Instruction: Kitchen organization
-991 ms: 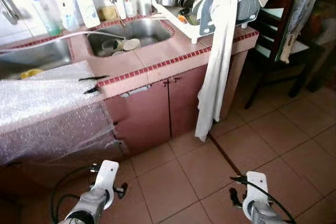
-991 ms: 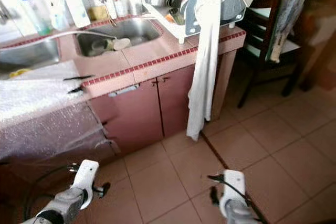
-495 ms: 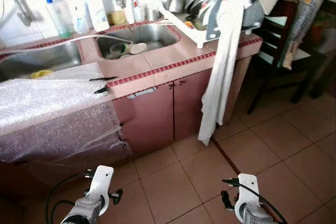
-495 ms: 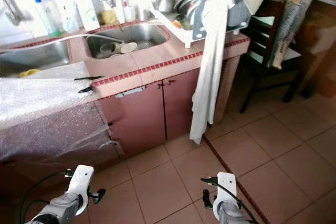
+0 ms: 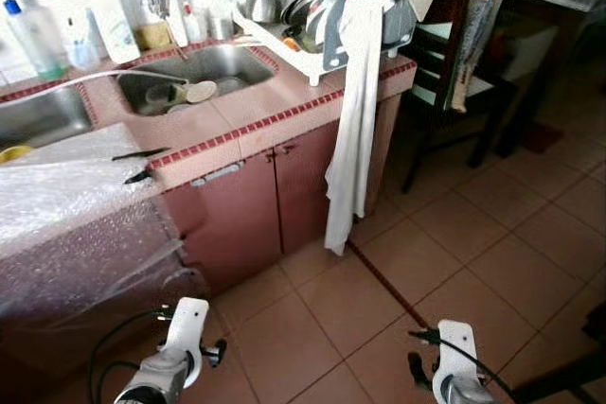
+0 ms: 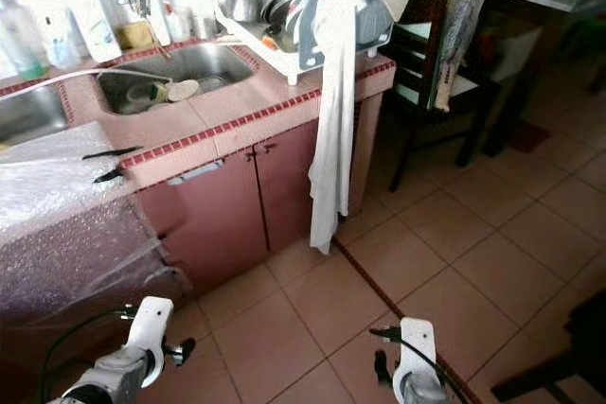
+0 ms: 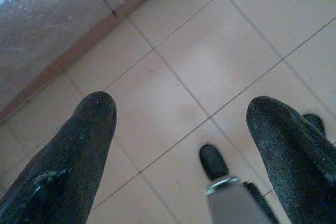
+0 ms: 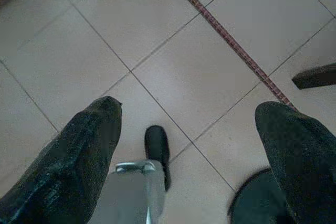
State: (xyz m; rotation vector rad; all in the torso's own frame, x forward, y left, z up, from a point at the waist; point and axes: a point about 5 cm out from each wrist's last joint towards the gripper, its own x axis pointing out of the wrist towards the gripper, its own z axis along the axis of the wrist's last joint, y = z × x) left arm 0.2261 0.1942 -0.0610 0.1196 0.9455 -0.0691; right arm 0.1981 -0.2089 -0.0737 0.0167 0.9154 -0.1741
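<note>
Sink [image 5: 194,68]: sitting in the pink tiled table [image 5: 246,115], upper left of frame, holding dishes.
Left hand [image 7: 178,129]: hanging low, fingers spread, empty.
Right hand [image 8: 189,129]: hanging low, fingers spread, empty.

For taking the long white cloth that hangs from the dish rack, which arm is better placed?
Probably the right. The white cloth hangs right of centre, nearer the right gripper than the left gripper. Both are open, low over the floor tiles.

Open tiled floor [image 5: 445,262] from 12 to 3 o'clock; the counter [image 5: 237,120] blocks 10 to 12, a chair [image 5: 445,73] stands at 1.
</note>
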